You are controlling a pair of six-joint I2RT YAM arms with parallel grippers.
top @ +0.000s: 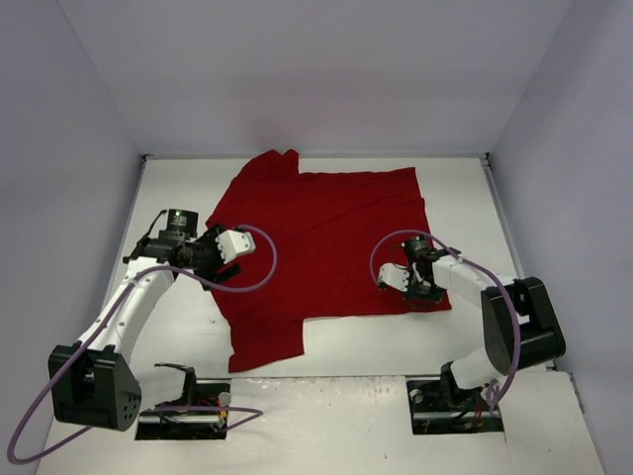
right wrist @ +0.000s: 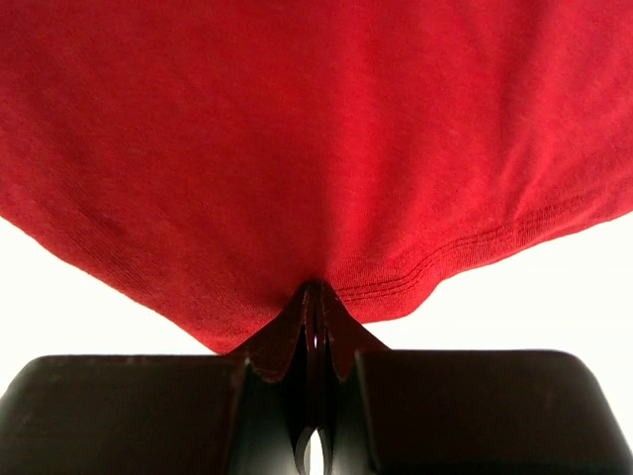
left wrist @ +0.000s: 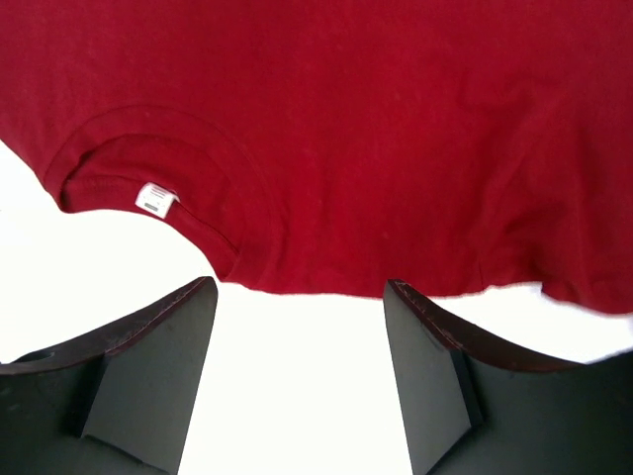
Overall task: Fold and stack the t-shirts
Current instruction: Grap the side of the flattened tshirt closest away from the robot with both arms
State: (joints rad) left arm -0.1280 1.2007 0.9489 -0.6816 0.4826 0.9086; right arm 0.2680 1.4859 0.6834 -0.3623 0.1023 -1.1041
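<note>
The dark red t-shirt (top: pixel 331 233) lies spread and wrinkly on the white table, one sleeve at the far left and a flap hanging toward the near left. My left gripper (top: pixel 211 259) is open and empty at the shirt's left edge. In the left wrist view its fingers (left wrist: pixel 163 341) stand wide apart over bare table, just short of the collar (left wrist: pixel 168 168) and its white label (left wrist: pixel 156 200). My right gripper (top: pixel 415 289) is shut on the t-shirt near its near right corner. The right wrist view shows the hem (right wrist: pixel 465 252) pinched between the closed fingertips (right wrist: pixel 297 327).
White walls enclose the table (top: pixel 178 336) on the left, far and right sides. The arm bases (top: pixel 183 406) sit at the near edge, with purple cables looping beside each wrist. Bare table shows left, right and in front of the shirt.
</note>
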